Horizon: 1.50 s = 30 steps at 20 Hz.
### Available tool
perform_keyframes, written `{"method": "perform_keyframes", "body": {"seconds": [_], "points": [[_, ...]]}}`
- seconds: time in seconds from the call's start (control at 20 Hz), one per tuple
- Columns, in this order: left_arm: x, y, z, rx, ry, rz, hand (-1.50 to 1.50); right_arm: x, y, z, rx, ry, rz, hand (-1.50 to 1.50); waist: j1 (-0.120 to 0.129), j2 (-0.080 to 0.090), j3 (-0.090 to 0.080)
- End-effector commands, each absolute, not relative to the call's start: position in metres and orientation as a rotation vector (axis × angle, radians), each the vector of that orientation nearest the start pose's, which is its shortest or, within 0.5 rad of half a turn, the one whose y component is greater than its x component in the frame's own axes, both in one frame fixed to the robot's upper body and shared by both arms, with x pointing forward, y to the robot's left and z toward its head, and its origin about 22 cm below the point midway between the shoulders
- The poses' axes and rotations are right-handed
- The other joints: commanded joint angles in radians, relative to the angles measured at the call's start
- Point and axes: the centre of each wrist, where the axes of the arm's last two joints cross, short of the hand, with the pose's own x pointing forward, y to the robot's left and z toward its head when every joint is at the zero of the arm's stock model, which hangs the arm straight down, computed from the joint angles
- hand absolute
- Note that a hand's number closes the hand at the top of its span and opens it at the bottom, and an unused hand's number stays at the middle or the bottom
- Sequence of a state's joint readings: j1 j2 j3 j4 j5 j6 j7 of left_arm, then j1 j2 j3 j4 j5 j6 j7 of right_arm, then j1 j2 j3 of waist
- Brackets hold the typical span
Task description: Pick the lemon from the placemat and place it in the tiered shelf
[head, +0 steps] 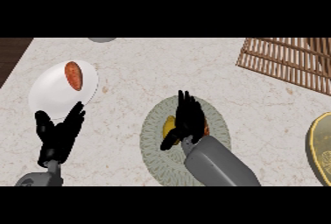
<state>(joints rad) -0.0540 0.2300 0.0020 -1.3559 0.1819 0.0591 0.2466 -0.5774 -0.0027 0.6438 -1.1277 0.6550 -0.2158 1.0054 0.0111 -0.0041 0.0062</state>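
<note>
On the pale speckled stone tabletop, the round grey-green woven placemat lies just below the centre of the view. The small yellow lemon sits on the placemat, left of its middle, partly covered by the robot's black right hand. This hand comes in from about 5 o'clock on its grey forearm and hangs over the lemon. Its fingers point toward 12 o'clock, fairly straight and close together, and its thumb reaches down past the lemon's lower edge; they are not wrapped round the fruit. A sliver of something orange shows at the hand's right edge; what it is cannot be told.

The black left hand rests at 8 o'clock, fingers up and relaxed, slightly apart, holding nothing. Just above it, toward 10 o'clock, lies a white round plate carrying a reddish-orange oblong food item.

At 1 to 2 o'clock a brown slatted wooden shelf reaches into the view from the upper right corner, well apart from the placemat. At 4 o'clock, a round yellow-rimmed dish is cut off by the right edge. A small grey object peeks in at the top edge near 11 o'clock.
</note>
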Motion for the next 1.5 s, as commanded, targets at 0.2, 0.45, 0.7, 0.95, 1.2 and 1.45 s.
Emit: {"method": "perform_keyframes", "body": {"seconds": [0.2,0.45,0.7,0.95,1.2,1.45], "points": [[0.249,0.293,-0.029,0.075,-1.109,0.024,0.0,0.298,-0.032,-0.001,-0.686,-0.841,1.174,1.5,0.012,0.011,-0.007],[0.259,0.28,-0.023,0.08,-1.129,0.033,0.0,0.279,-0.031,-0.014,-0.595,-0.975,1.003,1.5,0.0,0.006,-0.006],[0.252,0.289,-0.036,0.087,-1.11,0.016,0.0,0.298,-0.014,0.017,-0.611,-1.118,0.978,1.5,0.006,0.008,-0.006],[0.231,0.292,-0.028,0.096,-1.101,0.037,0.0,0.315,-0.09,0.039,-0.675,-1.143,0.875,1.5,-0.009,0.001,-0.005],[0.247,0.299,-0.028,0.084,-1.109,0.063,0.0,0.348,-0.181,0.086,-0.717,-1.207,0.668,1.5,-0.027,0.002,-0.006],[0.25,0.294,-0.031,0.105,-1.113,0.061,0.0,0.338,-0.19,0.167,-0.87,-1.379,0.603,1.5,-0.042,-0.004,-0.008]]}}
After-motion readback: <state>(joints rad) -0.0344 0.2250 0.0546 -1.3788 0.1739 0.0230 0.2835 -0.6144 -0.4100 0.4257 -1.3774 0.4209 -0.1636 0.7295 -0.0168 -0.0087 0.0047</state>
